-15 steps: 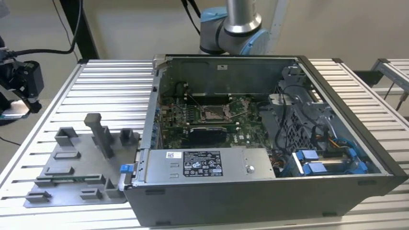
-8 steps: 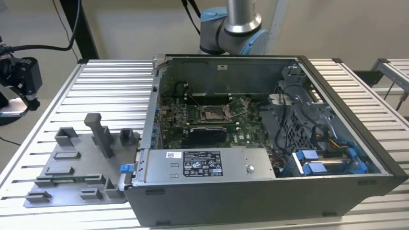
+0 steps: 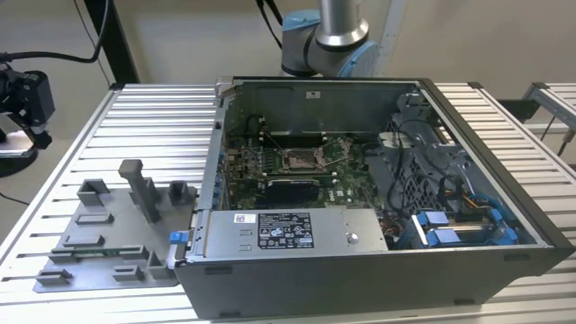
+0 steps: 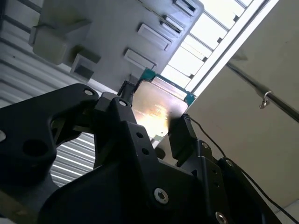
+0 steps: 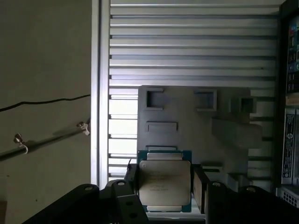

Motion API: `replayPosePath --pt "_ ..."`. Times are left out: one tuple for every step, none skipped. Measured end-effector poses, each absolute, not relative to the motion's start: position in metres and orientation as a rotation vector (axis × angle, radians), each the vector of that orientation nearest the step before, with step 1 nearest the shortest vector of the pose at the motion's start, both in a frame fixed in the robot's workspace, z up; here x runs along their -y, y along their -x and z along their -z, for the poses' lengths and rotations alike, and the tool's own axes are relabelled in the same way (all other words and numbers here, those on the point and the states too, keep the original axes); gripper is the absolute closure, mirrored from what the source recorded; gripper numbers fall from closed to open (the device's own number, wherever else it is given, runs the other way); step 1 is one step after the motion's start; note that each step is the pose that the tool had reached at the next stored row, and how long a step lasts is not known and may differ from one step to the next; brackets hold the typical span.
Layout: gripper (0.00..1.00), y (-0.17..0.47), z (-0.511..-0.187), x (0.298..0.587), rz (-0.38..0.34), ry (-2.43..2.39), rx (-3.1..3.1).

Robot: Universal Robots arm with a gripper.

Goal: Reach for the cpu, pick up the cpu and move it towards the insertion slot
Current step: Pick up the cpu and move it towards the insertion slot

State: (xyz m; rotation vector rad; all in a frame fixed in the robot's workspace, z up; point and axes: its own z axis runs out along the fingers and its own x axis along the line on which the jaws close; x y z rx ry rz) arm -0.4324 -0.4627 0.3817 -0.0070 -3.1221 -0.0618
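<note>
In both wrist views my gripper (image 5: 164, 186) (image 4: 152, 120) is shut on the cpu (image 5: 164, 183) (image 4: 156, 106), a small square chip with a silvery top and a green rim. A black finger (image 5: 131, 183) presses each side of it. The chip hangs above the grey tray (image 5: 187, 126) (image 4: 107, 28), clear of its surface. In the exterior view the insertion slot (image 3: 297, 160) lies inside the open computer case, a metal-framed square socket with a dark centre on the green board. The grey tray (image 3: 99, 253) sits on the table at the exterior view's left of the case.
The open case (image 3: 378, 223) has tall walls, a power supply (image 3: 288, 233) at its front and cables with blue connectors (image 3: 450, 226) at the exterior view's right. Grey posts (image 3: 139, 189) stand up from the tray. The arm's base (image 3: 328, 40) rises behind the case.
</note>
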Motion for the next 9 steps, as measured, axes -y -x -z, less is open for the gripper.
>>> replayPosePath --pt "1.00 0.4324 -0.3831 0.4627 0.062 0.007 3.122" --pt "1.00 0.4324 -0.3846 0.4627 0.062 0.007 3.122" --pt "1.00 0.4324 -0.3861 0.4628 0.062 0.007 3.122" --pt "1.00 0.4324 -0.3876 0.4628 0.062 0.007 3.122" --pt "1.00 0.4324 -0.3889 0.4628 0.062 0.007 3.122" --pt "1.00 0.4324 -0.3899 0.4628 0.062 0.007 3.122" --pt "1.00 0.4324 -0.3908 0.4628 0.062 0.007 3.122" --pt "1.00 0.4324 -0.3917 0.4628 0.062 0.007 3.122" --pt "1.00 0.4324 -0.3923 0.4628 0.062 0.007 3.122"
